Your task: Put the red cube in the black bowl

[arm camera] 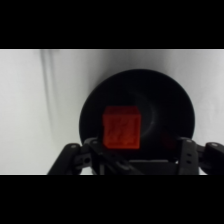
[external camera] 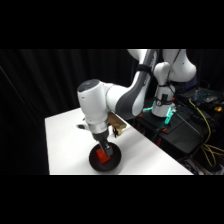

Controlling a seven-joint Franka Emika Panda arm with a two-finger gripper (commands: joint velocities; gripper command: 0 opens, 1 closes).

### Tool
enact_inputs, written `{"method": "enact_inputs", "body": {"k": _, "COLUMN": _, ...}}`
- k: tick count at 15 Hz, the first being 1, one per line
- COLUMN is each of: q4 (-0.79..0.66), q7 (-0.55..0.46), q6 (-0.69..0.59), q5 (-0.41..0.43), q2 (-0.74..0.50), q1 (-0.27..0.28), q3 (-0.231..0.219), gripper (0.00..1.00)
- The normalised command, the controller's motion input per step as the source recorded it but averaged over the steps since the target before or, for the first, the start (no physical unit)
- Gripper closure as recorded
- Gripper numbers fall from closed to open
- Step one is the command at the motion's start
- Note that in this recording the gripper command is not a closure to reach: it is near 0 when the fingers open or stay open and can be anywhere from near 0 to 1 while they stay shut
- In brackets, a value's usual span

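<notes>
Gripper (external camera: 103,151) hung low over the bowl (external camera: 114,161), near the table's (external camera: 65,140) front edge. Cube (arm camera: 121,127) already lay in the bowl's dark inside, within the rim. The gripper had let go of the cube, its fingers open.
</notes>
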Motion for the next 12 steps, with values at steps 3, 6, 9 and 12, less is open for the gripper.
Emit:
{"method": "enact_inputs", "body": {"k": 3, "q4": 0.05, "q7": 0.02, "q6": -0.15, "q5": -0.040, "q2": -0.21, "q1": 0.003, "q3": -0.033, "gripper": 0.00}}
{"method": "enact_inputs", "body": {"k": 6, "q4": -0.01, "q7": 0.19, "q6": -0.42, "q5": -0.117, "q2": -0.46, "q1": 0.080, "q3": -0.077, "gripper": 0.00}}
{"method": "enact_inputs", "body": {"k": 9, "q4": 0.14, "q7": 0.19, "q6": -0.53, "q5": -0.129, "q2": -0.39, "q1": 0.044, "q3": -0.053, "gripper": 0.00}}
{"method": "enact_inputs", "body": {"k": 12, "q4": 0.31, "q7": 0.11, "q6": -0.52, "q5": -0.124, "q2": -0.17, "q1": -0.007, "q3": -0.019, "gripper": 0.00}}
